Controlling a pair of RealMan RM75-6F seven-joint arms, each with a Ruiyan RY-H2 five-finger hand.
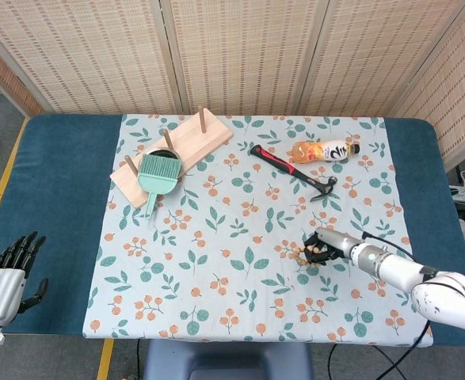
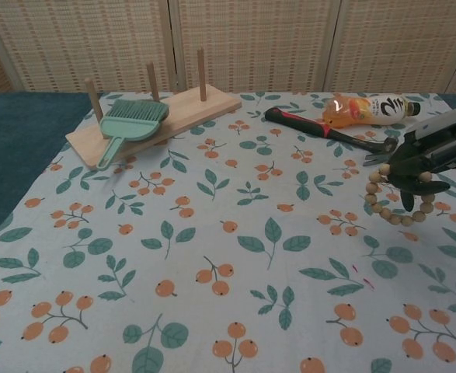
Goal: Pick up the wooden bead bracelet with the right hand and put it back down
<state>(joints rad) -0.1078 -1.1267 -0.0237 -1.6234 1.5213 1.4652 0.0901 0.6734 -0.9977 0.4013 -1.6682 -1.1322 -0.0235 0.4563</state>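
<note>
Right hand (image 1: 325, 246), head view: I have its dark fingers closed around the wooden bead bracelet (image 1: 302, 255) over the floral cloth (image 1: 216, 237), below the hammer (image 1: 294, 170); left hand (image 1: 10, 269) idle off the cloth, fingers apart, holding nothing. Chest view: right hand (image 2: 415, 167) grips the bracelet (image 2: 391, 206), its loop hanging clear above the cloth.

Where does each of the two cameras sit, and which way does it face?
Head view: high above the near table edge, looking steeply down; both arms show, the left hand idle at bottom left, the right hand holding the wooden bead bracelet.
Chest view: low at the near edge, looking across the floral cloth toward the wicker screens; only the right hand shows, bracelet dangling.
Shared: right hand, bracelet, hammer, bottle, green brush, pegged wooden board.
</note>
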